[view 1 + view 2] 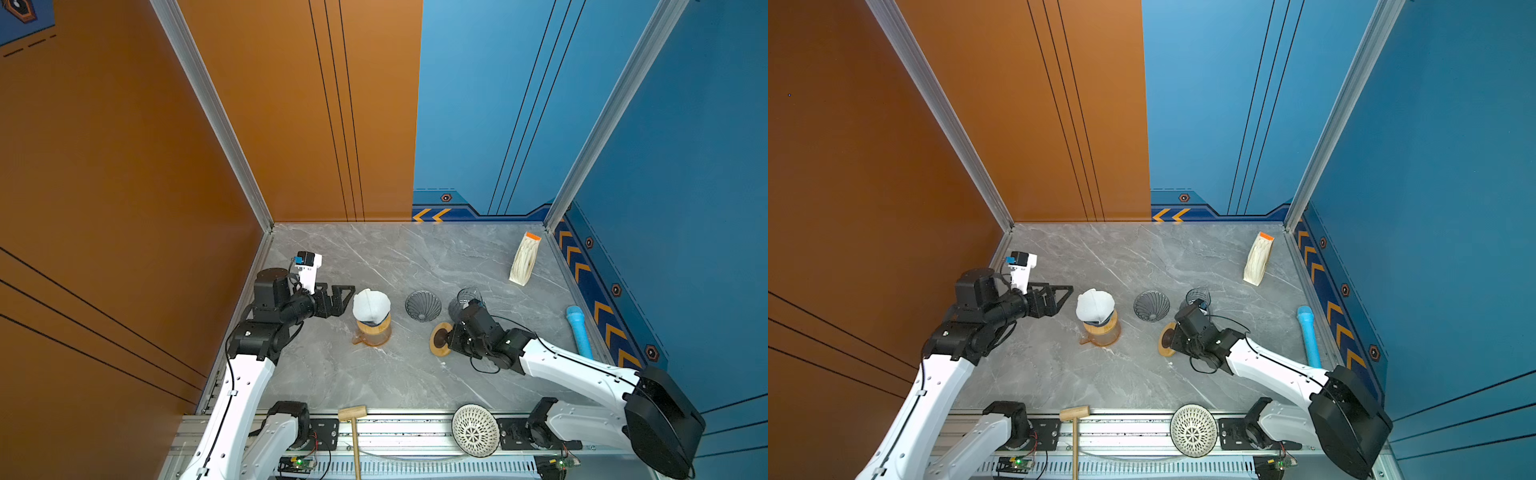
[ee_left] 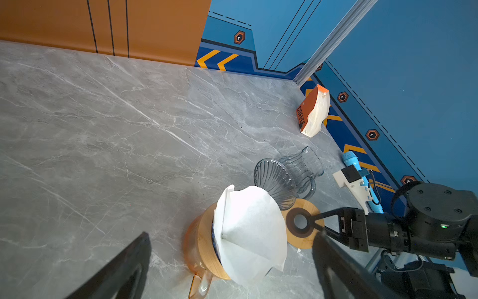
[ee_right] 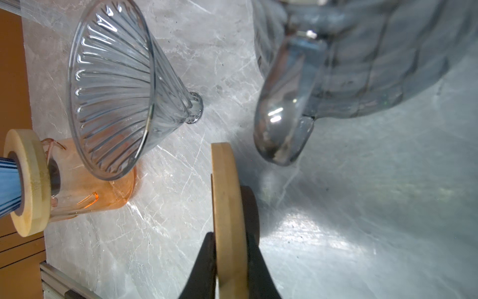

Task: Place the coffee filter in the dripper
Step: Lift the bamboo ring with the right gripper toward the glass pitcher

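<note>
Right gripper (image 3: 230, 236) pinches the wooden ring (image 3: 225, 181) on edge; a slip could knock the glass dripper (image 1: 423, 305) beside it; left gripper (image 1: 348, 300) gapes wide.

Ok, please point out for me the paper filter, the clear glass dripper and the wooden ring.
paper filter (image 1: 371, 304): in a top view, on its white upper face.
clear glass dripper (image 1: 423, 306): in a top view, on its ribbed inside.
wooden ring (image 3: 227, 196): right wrist view, on its outer edge.
</note>
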Controlling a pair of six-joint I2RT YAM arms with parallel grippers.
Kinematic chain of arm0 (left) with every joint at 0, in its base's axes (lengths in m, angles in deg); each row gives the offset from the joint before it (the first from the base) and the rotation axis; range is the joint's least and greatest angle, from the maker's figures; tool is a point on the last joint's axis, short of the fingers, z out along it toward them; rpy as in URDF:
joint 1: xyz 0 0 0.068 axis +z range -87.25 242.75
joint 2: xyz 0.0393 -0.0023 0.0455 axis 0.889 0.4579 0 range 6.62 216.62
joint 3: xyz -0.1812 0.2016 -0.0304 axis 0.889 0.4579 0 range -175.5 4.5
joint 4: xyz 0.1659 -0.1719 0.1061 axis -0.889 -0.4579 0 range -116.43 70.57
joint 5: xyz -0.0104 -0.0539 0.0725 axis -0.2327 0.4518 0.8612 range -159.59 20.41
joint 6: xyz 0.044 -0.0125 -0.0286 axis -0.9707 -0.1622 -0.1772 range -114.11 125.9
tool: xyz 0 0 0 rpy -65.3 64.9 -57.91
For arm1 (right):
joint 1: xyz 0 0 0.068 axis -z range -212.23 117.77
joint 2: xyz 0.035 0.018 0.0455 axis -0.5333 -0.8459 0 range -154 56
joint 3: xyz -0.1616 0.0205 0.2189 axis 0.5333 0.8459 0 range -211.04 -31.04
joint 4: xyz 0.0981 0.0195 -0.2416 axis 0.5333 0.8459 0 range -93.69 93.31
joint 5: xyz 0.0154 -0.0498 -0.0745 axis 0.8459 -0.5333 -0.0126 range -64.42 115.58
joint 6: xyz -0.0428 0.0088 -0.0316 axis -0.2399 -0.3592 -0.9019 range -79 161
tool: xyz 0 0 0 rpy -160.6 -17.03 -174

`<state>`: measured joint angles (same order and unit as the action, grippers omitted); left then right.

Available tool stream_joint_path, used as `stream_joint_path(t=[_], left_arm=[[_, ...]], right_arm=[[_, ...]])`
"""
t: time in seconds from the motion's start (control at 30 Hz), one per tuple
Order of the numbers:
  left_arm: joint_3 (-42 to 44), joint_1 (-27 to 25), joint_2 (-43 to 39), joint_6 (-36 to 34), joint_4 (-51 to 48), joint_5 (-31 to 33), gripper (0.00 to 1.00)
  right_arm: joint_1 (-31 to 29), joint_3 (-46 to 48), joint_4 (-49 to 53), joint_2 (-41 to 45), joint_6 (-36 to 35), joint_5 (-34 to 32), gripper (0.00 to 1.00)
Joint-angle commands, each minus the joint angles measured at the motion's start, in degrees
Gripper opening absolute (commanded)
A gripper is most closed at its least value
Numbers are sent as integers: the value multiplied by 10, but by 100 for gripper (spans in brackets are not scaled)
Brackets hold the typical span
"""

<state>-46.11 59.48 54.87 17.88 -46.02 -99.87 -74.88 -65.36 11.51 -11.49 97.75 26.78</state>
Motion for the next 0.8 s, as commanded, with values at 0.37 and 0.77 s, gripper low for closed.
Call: stream_joint_path(t=[0.37, 0.77], left_arm=[[-9, -1, -8, 1, -6, -15, 98], [-63, -15, 23, -12, -4, -11, 98]], right_arm=[[21, -61, 89, 89, -92, 33, 0], [154, -194, 173, 95, -201, 133, 0]])
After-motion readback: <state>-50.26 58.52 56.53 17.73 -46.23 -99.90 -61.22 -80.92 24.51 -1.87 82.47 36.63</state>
